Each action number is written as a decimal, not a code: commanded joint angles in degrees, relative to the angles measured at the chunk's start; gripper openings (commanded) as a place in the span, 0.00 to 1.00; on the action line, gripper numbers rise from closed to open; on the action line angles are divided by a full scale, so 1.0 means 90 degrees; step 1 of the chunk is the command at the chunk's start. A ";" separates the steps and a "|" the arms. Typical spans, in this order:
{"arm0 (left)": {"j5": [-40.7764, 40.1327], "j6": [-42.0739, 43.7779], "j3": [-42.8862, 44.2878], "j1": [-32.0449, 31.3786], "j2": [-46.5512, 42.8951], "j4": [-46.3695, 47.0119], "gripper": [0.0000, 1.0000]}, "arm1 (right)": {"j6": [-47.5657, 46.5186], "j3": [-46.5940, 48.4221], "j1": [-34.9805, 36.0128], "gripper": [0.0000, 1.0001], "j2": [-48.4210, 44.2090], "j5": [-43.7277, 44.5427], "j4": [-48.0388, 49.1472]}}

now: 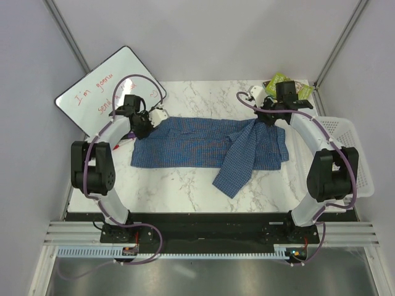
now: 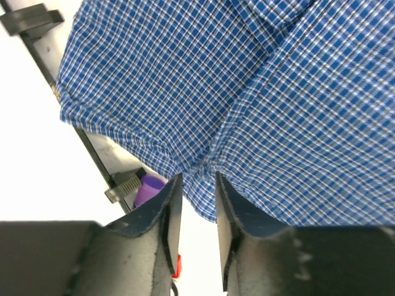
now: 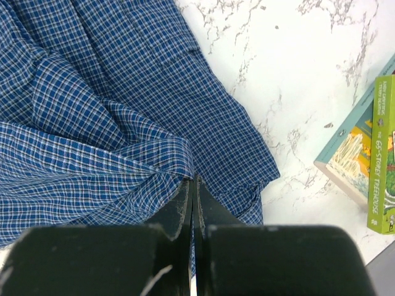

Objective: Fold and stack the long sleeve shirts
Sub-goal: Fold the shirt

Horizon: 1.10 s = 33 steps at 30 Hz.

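Shirt (image 1: 185, 145) spread across frame centre, far edge held only at right end.
Left gripper (image 2: 196, 200) open over upper-left corner; right gripper (image 3: 192, 188) clamped on upper-right fold. Close left gripper on cloth, lift both level, keep cloth taut, and draw toward open table (image 1: 166, 191) at frame bottom. Avoid whiteboard (image 1: 105, 92) upper left, book (image 3: 370, 142) and basket (image 1: 355, 154) right.

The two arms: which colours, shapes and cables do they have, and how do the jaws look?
Left arm and right arm match: white curved links, bulky black joints, a purple cable looping along each. The jaws are flat, dark metal plates.
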 commanded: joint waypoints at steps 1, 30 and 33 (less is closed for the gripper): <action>0.0414 -0.0602 -0.0265 -0.0065 -0.0788 0.0014 0.36 | 0.0380 -0.0164 0.0110 0.00 0.0036 0.0458 0.0364; 0.0355 0.0550 0.1023 -0.0114 0.0794 -0.1138 0.02 | 0.0361 -0.0096 0.0100 0.00 -0.0120 0.0362 0.0091; 0.0413 0.0579 0.1023 -0.0104 0.0638 -0.1197 0.02 | 0.0351 -0.0096 0.0110 0.00 -0.0198 0.0362 0.0062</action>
